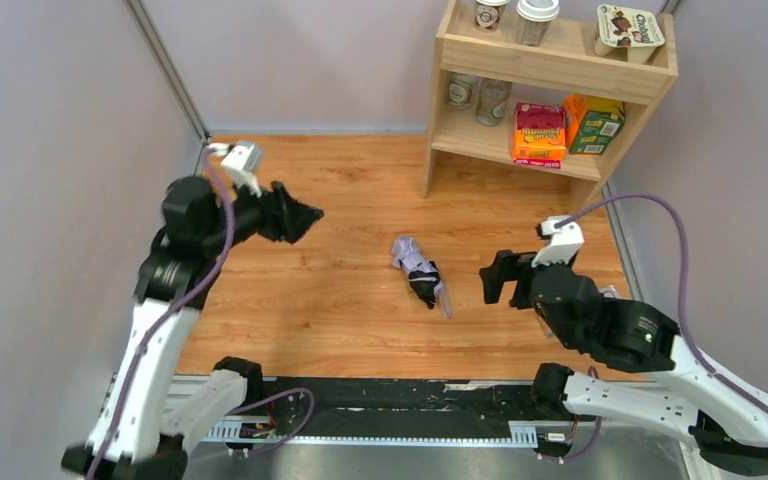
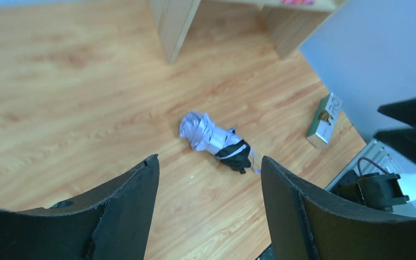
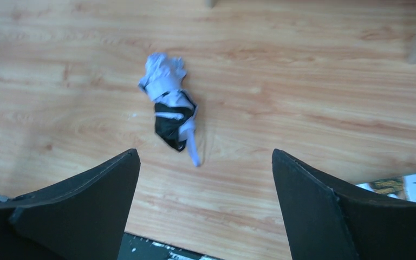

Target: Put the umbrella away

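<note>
Two arms, one umbrella, one shelf unit.

Far left: the left gripper (image 1: 312, 213) hangs above the bench (image 1: 340, 330), turned toward the middle. From its wrist camera we see two black fingers (image 2: 130, 200) spread apart with the umbrella on the bench beyond them, gripping nothing.

Centre: the umbrella (image 1: 420, 272) lies on the bench between the two grippers and apart from both. It is one crumpled lavender-white bundle with a black patch at its near end and a thin pale strap (image 3: 193, 147) trailing out.

Right of centre: the right gripper (image 1: 490, 278) hangs above the bench, near the umbrella's strap end. Its two fingers (image 3: 314, 206) stand wide apart and hold nothing.

Back right: the wooden shelf unit (image 1: 550, 62) stands on the bench.
- Top board: two lidded cups (image 1: 535, 18) and one foil-topped dessert pack (image 1: 628, 28).
- Middle board: two glass jars (image 1: 492, 100), one orange-pink box (image 1: 540, 133) and one green box (image 1: 595, 123).

Far right: one small green-and-white carton (image 2: 324, 120) lies flat on the bench by the wall.
</note>
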Motion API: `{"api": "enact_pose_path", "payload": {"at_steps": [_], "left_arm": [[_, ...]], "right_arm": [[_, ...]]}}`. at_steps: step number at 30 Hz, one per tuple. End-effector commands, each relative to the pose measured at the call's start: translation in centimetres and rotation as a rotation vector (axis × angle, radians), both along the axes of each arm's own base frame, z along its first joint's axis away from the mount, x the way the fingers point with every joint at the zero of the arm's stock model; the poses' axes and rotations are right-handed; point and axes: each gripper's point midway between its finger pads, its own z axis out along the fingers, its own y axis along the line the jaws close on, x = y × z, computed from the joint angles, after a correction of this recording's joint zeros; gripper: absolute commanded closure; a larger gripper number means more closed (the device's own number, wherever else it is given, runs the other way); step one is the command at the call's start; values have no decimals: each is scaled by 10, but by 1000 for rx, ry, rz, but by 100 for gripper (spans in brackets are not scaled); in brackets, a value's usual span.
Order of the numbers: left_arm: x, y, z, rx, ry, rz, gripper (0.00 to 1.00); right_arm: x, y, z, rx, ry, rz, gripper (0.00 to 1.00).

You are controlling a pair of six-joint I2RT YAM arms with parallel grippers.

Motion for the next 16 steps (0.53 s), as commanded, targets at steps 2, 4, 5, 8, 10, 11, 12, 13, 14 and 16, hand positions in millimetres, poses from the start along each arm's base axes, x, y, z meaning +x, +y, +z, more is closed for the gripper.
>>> {"api": "enact_pose_path", "payload": {"at_steps": [2, 4, 5, 8, 10, 11, 12, 13, 14, 16], "left_arm": [[-63, 43, 64, -2, -314, 171, 25], [-84, 63, 101, -58, -492, 271, 24], [-101, 74, 117, -90, -570, 315, 24], [-133, 83, 164, -155, -783, 331, 23], [-148, 86, 182, -171, -862, 325, 24], [-153, 86, 188, -171, -885, 321, 24], [-157, 87, 193, -173, -904, 321, 24], [-159, 87, 194, -165, -913, 314, 24], [-159, 87, 195, -163, -914, 318, 24], [-157, 87, 192, -156, -905, 316, 25]], "right_arm": [[7, -67, 60, 14, -182, -207, 4], [0, -87, 86, 77, -242, -225, 3], [-3, -94, 99, 113, -272, -219, 2], [-23, -116, 144, 288, -396, -132, 0], [-40, -121, 169, 393, -488, -30, 0], [-48, -123, 179, 447, -528, 15, 0], [-53, -124, 183, 473, -564, 45, 0], [-56, -125, 187, 502, -585, 59, 0], [-56, -126, 186, 516, -591, 50, 0], [-56, -123, 183, 522, -595, 60, 0]]}}
